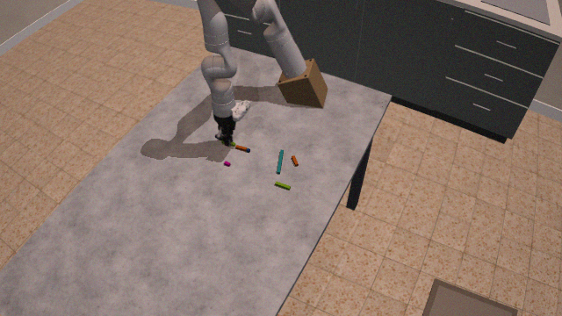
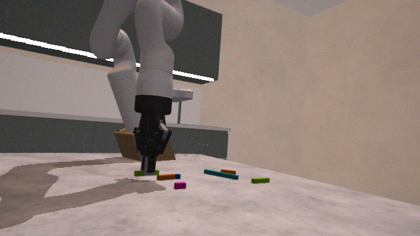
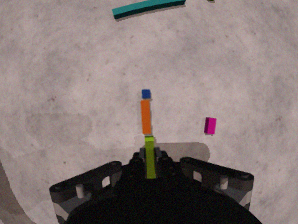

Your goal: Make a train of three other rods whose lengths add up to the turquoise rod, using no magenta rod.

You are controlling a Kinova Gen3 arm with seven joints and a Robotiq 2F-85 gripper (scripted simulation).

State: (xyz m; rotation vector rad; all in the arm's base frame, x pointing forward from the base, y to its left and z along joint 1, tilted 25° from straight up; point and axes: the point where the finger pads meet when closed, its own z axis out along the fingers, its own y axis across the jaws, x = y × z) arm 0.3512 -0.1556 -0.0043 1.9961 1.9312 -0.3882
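Observation:
My gripper [image 1: 226, 140] is down at the table and shut on a lime rod [image 3: 150, 156], which lies flat; the rod also shows in the exterior view [image 2: 146, 172]. In the wrist view the lime rod points at an orange rod [image 3: 145, 116] with a blue rod [image 3: 147, 94] at its far end, all along one line. The orange rod [image 1: 241, 148] and blue rod [image 1: 248, 150] touch end to end. The turquoise rod [image 1: 279, 161] lies apart to the right. A second orange rod [image 1: 294, 161] and a second lime rod [image 1: 282, 185] lie near it. A magenta rod [image 1: 226, 163] lies alone.
A brown wooden block [image 1: 304, 85] holds the arm's base at the back of the table. The table's right edge [image 1: 351, 167] runs close to the loose rods. Dark cabinets [image 1: 439, 48] stand behind.

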